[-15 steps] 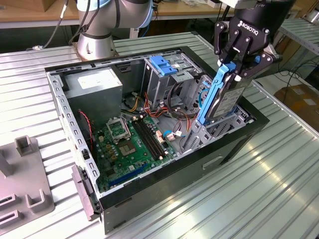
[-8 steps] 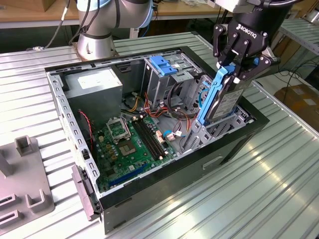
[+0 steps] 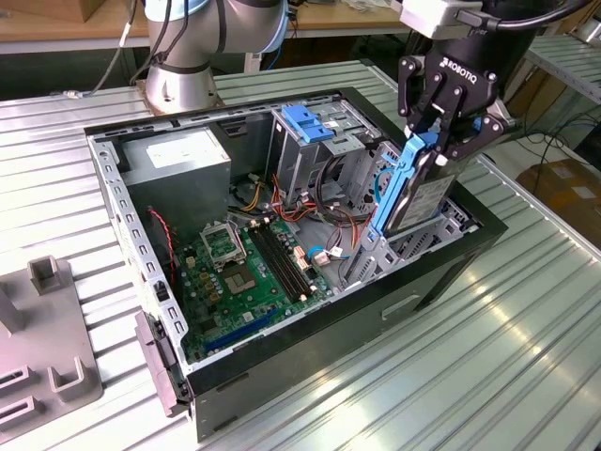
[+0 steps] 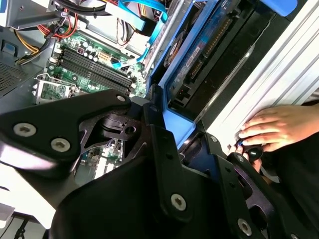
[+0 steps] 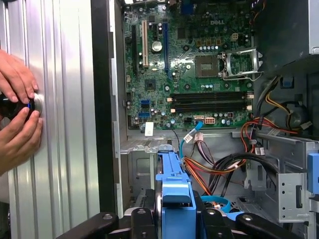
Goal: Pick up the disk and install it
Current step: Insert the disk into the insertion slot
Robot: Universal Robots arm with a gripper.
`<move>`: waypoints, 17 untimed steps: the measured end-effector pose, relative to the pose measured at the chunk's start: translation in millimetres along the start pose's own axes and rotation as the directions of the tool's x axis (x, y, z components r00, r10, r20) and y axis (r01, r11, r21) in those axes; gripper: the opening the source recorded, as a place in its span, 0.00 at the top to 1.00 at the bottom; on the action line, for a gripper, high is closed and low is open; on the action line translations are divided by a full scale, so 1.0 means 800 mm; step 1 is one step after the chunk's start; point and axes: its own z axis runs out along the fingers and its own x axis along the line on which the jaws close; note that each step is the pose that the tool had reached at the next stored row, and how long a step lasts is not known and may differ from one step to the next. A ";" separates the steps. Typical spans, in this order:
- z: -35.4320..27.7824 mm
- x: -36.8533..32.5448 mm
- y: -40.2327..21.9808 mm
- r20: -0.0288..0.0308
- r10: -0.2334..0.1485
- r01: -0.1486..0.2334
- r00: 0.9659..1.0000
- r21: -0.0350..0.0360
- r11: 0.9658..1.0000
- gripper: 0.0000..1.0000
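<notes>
Though tilted, disk (image 3: 424, 197) in pincer (image 3: 439, 139).

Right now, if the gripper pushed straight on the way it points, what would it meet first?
Probably the grey metal drive bay below it. The gripper is shut on the blue-framed grey metal disk, whose lower end leads; depth is unclear.

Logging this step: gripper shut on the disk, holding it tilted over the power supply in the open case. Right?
Not quite. The gripper does grip the disk, tilted, in the open case, but not over the power supply: the exterior view shows it at the drive bay on the exterior view's right.
</notes>
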 end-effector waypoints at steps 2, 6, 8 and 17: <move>0.0030 -0.0001 0.0001 0.000 0.000 0.000 1.000 0.000 1.000 0.63; 0.0061 -0.0003 0.0001 0.000 0.000 0.000 1.000 0.000 1.000 0.63; 0.0062 -0.0003 0.0001 0.000 0.000 0.000 1.000 0.000 1.000 0.63; 0.0064 -0.0003 0.0001 0.000 0.000 0.000 1.000 0.000 1.000 0.62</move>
